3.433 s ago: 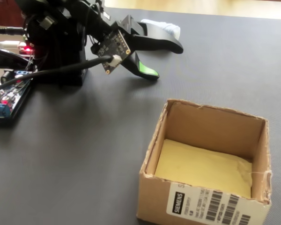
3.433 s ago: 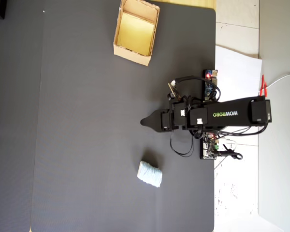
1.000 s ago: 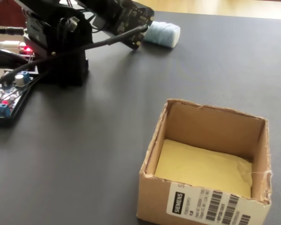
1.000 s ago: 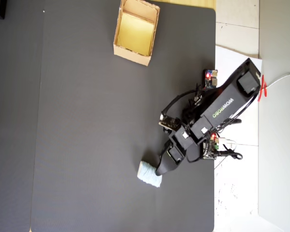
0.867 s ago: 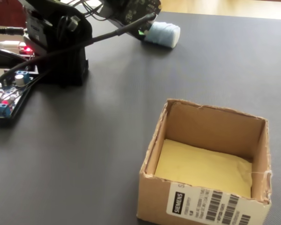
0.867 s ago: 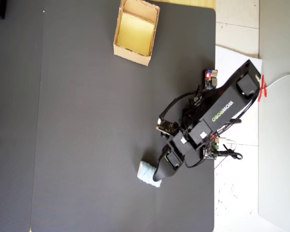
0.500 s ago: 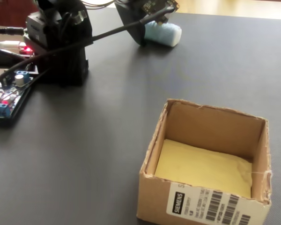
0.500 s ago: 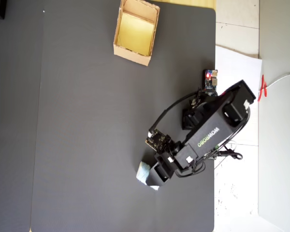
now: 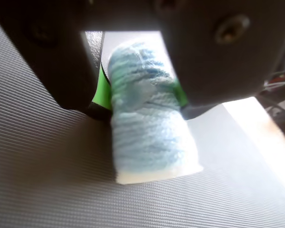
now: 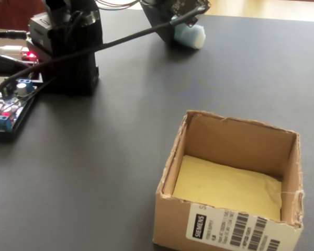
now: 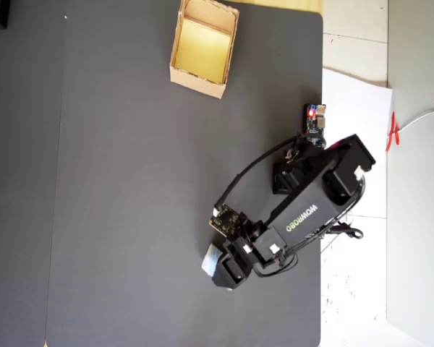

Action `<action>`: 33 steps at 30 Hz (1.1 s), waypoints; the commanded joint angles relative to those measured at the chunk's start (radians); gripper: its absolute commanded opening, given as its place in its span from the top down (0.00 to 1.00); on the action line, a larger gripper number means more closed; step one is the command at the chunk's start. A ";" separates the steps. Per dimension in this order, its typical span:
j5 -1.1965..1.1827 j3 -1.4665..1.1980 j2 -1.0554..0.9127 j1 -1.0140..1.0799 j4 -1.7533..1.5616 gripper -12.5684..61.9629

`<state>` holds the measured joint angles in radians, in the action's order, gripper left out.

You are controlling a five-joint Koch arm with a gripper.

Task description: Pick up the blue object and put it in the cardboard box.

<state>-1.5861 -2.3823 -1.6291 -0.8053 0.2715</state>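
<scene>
Between the two black jaws of the gripper (image 9: 141, 97), the wrist view shows the blue object (image 9: 147, 128) standing as a pale, fuzzy roll on the dark ribbed mat (image 9: 47, 180). Green pads (image 9: 103, 92) line the inner faces of the jaws, and they press against the lump on both of its sides, so the jaws are clamped on it. Its lower, whitish end rests on the mat

On the far side of the table (image 10: 120, 157) in the fixed view, the blue object (image 10: 193, 35) peeks out to the right of the arm's lowered head, with a small circuit board (image 10: 180, 8) and a black cable (image 10: 110, 44) in front of it. The arm's black base (image 10: 68, 47) stands at the upper left, beside a board with a red light (image 10: 30, 55). The cardboard box (image 10: 225, 230) sits in the near right corner, open at the top, with a yellowish floor and a white barcode label on its front wall. It is well apart from the lump

From overhead, the arm (image 11: 304, 213) reaches down and to the left across the mat, and only a pale corner of the blue object (image 11: 210, 258) shows at its tip. The cardboard box (image 11: 195, 81) lies near the top edge of the mat, far from the gripper (image 11: 220, 271)
</scene>
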 commanded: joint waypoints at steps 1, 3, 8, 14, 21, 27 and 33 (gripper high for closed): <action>-0.048 0.003 0.011 0.008 -0.075 0.69; -0.049 -0.003 -0.002 0.015 -0.078 0.69; -0.048 -0.031 -0.052 0.043 -0.080 0.69; -0.037 -0.067 -0.173 0.115 -0.104 0.69; -0.035 -0.149 -0.325 0.267 -0.216 0.69; -0.032 -0.215 -0.416 0.400 -0.291 0.69; -0.035 -0.270 -0.477 0.500 -0.356 0.69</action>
<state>-1.5999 -2.6814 -2.0709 -0.3252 0.0199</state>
